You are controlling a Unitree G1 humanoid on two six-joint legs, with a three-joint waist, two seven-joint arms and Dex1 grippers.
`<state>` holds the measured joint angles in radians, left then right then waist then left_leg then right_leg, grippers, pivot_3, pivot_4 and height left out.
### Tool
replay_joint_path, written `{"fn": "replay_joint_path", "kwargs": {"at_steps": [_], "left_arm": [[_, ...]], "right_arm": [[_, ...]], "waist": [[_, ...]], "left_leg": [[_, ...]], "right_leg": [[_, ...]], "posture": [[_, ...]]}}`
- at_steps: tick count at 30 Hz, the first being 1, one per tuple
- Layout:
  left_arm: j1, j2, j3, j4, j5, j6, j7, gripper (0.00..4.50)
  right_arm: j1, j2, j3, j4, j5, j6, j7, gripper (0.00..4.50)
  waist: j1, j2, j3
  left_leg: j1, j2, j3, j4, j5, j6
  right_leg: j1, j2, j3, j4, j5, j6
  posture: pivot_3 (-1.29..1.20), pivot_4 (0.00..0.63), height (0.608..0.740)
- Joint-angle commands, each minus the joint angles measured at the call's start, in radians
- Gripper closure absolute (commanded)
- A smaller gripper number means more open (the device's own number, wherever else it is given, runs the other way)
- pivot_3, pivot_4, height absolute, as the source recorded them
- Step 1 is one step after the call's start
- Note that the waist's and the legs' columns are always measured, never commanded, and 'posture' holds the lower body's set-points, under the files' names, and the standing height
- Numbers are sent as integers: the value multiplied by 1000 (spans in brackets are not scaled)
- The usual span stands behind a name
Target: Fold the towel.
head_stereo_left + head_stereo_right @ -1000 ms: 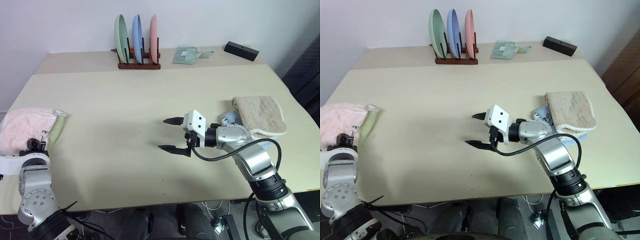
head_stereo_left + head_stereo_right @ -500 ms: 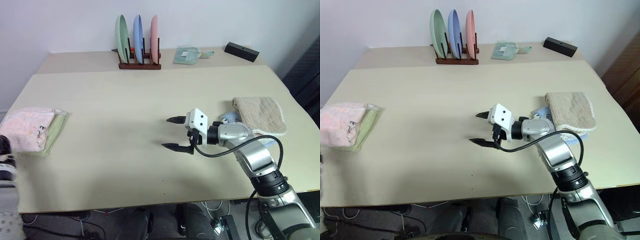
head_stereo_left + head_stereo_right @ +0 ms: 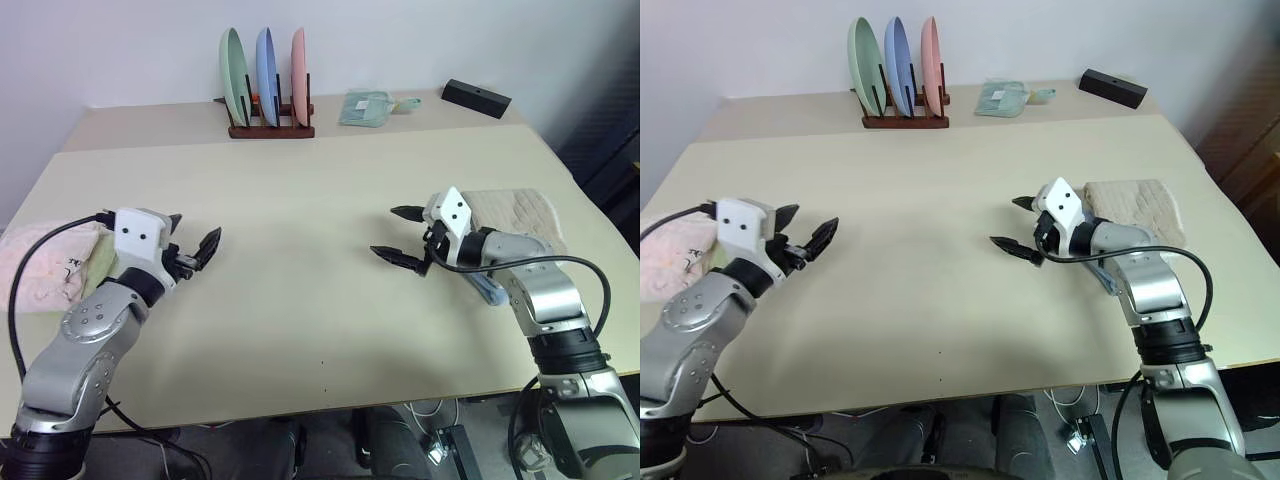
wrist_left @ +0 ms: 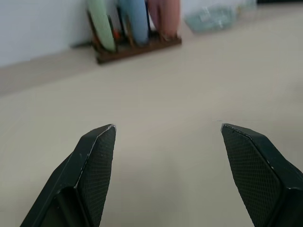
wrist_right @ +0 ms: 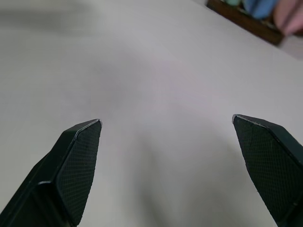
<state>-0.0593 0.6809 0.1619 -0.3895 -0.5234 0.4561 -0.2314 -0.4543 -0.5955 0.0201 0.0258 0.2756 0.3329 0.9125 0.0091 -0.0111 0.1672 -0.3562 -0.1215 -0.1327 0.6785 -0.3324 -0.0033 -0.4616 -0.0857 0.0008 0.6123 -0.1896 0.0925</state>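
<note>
The pale pink towel [image 3: 30, 268] lies bunched at the table's left edge, on top of a light green towel [image 3: 96, 262]; a dark printed mark shows near its inner edge. My left gripper [image 3: 193, 232] hovers open and empty over bare table just right of that pile, pointing toward the table's middle. In the left wrist view its black fingers [image 4: 97, 156] stand wide apart above the tabletop. My right gripper [image 3: 386, 232] is open and empty over the table right of centre, pointing left. Nothing lies between its fingertips [image 5: 80, 156].
A beige towel [image 3: 512, 208] lies at the right edge behind my right gripper, with something blue [image 3: 486, 289] under the forearm. At the back stand a wooden rack [image 3: 268, 128] with three plates, a pale green dustpan [image 3: 362, 107] and a black box [image 3: 476, 97].
My left arm has swung away from the pink towel toward the table's middle and rolled, its jaws now wider open. My right gripper has drawn back to the right, still open.
</note>
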Motion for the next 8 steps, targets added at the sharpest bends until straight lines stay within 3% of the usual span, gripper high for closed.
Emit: {"fn": "replay_joint_path", "kwargs": {"at_steps": [1, 8], "left_arm": [[-23, 28, -30, 58, 88, -62, -96, 877], [-5, -21, -33, 92, 135, -95, -178, 877]], "right_arm": [[65, -14, -80, -94, 45, 40, -42, 0], [147, -44, -140, -150, 74, 91, -73, 0]], "waist": [[4, 0, 0], [5, 0, 0]], "left_leg": [[0, 0, 0, 0, 0, 0], [0, -1, 0, 2, 0, 1]], "right_leg": [[0, 0, 0, 0, 0, 0], [1, -1, 0, 0, 0, 0]], "posture": [[0, 150, 735], [0, 150, 735]]}}
